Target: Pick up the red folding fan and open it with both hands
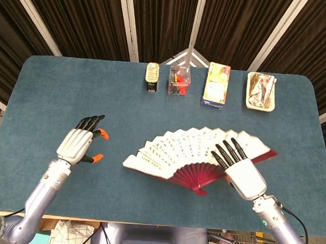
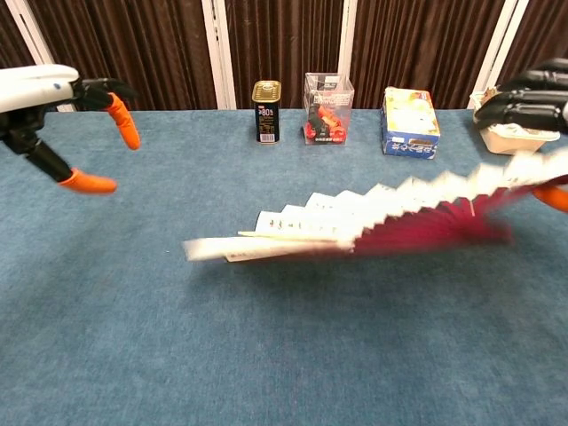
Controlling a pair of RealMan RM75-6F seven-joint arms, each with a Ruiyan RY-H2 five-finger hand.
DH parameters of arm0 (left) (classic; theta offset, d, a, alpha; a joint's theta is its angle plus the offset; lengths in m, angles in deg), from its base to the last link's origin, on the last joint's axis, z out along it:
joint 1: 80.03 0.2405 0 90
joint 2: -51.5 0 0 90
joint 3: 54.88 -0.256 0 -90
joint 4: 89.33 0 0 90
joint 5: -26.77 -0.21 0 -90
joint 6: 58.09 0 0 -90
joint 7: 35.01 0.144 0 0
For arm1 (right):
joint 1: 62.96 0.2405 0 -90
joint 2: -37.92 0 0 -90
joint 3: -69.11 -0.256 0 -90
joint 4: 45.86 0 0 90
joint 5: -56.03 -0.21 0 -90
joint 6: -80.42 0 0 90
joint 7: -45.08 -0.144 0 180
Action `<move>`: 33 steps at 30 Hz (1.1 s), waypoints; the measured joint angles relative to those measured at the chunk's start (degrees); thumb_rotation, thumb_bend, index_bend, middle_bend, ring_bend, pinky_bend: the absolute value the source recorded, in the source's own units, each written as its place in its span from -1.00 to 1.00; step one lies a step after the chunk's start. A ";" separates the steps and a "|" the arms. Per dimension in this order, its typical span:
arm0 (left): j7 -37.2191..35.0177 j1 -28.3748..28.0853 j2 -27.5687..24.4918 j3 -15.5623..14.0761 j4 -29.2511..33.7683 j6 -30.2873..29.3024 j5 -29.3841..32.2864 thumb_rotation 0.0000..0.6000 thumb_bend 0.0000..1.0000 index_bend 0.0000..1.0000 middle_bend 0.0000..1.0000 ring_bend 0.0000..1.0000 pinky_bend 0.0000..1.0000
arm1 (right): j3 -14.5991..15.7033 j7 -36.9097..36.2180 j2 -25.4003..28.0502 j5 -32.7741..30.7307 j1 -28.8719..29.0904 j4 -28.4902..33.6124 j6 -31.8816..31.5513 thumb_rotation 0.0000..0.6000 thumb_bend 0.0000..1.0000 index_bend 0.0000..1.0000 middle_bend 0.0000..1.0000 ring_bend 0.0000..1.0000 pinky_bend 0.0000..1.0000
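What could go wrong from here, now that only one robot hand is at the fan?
1. The fan is spread open, but the left robot hand is apart from it with its fingers open. Only the right robot hand is at it, by one end, so it may tip or slip.
2. The chest view shows the fan blurred, so it is likely moving; it may drop to the table and partly fold.
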 measured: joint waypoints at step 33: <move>-12.06 18.56 -12.90 -12.10 -0.08 -14.11 -22.57 1.00 -0.79 -0.93 -1.00 -1.00 -1.00 | 0.28 4.56 1.21 -8.17 -10.75 4.42 -3.55 1.00 -0.47 -1.00 -1.00 -1.00 -1.00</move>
